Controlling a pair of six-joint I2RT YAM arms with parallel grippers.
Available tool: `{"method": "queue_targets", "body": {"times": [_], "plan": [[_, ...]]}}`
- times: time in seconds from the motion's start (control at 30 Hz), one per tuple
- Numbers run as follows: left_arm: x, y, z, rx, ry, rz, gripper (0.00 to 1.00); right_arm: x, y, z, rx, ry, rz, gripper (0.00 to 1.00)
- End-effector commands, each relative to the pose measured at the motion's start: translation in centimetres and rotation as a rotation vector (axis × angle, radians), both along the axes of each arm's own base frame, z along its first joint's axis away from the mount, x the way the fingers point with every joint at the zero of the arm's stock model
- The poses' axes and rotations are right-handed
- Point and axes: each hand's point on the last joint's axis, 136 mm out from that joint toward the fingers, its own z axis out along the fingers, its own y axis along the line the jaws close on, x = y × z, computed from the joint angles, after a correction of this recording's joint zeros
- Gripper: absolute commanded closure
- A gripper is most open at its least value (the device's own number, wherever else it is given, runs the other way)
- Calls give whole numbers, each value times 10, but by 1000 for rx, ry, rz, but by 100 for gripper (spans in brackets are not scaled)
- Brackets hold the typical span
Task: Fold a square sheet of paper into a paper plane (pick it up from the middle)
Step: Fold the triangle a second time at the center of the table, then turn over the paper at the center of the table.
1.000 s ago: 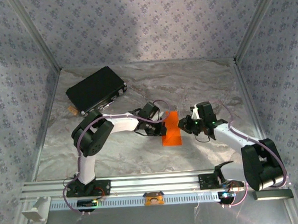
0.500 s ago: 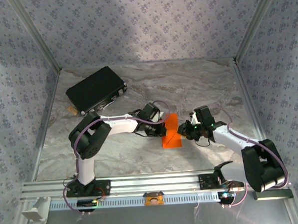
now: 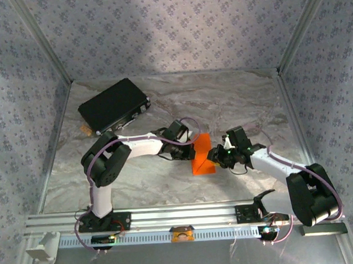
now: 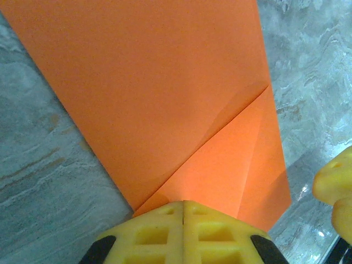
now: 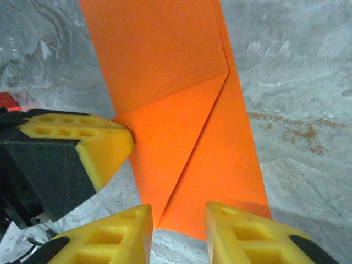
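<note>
Nearest to me runs the aluminium rail (image 3: 181,217) with both arm bases bolted to it. Past it the surface (image 3: 144,184) begins, a grey marbled sheet with wrinkles and, in the right wrist view, a few rusty smudges (image 5: 300,132).

The paper (image 3: 203,157) lies near the middle of the surface, between the two arms. It is folded into a long orange strip with one corner turned in along a diagonal crease. In the top view its far part lies flat on the surface.

My left tool (image 4: 183,208) is clenched, its yellow tips pressed together right at the paper's edge where the diagonal fold ends. I cannot tell whether a layer is pinched between them or only touched. My right tool (image 5: 179,213) is released, jaws apart, with the end of the strip showing in the gap between them. The two tools are near each other, on opposite sides of the strip.

Farther back on the left a black case (image 3: 113,104) sits at an angle, well apart from the paper.

Grey patterned cloth walls (image 3: 171,32) close the cell on three sides, with metal frame posts (image 3: 39,38) slanting up at the corners.
</note>
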Motion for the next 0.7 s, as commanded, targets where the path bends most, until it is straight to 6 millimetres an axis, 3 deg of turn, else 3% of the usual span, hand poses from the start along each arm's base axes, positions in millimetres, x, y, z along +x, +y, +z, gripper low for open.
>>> {"method": "queue_targets", "body": {"times": [0.0,0.47,0.67], "plan": [[-5,3,-11,20,12,-12,100,-15,-7,-14,-56,66,-5,66],[-7,6,-16,36,11,-14,100,-15,0,-30,-81,112,23,60],[-7,7,-17,40,12,-10,100,3,19,-15,13,29,41,56]]}}
